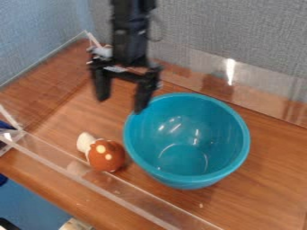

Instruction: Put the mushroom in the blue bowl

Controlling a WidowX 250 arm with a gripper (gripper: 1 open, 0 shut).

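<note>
The small toy mushroom [106, 155], with its rounded orange-brown, pale-spotted cap and short cream-white stem, lies on its side on the warm brown wooden bench [54, 101], at the near left. Its stem points to the far left and its cap sits just beside the bowl, so the carry it needs looks short, mostly a lift over the rim. Lying over like this, it offers a rounded cap that could roll if nudged; a grip across its widest part seems the safer choice.

Above and beyond it hangs the black two-fingered tool [124, 92], blurred, its fingers spread wide with nothing between them. That spread suits a thing not yet grasped: it leaves room for the cap to come between the fingers, though the tool must first come nearer and lower.

To the right, the large round glossy turquoise-blue plastic bowl [188, 141] stands upright, its mouth facing up, ready to receive. Its deep walls should keep the mushroom in, but a low approach could knock the rim.
</note>
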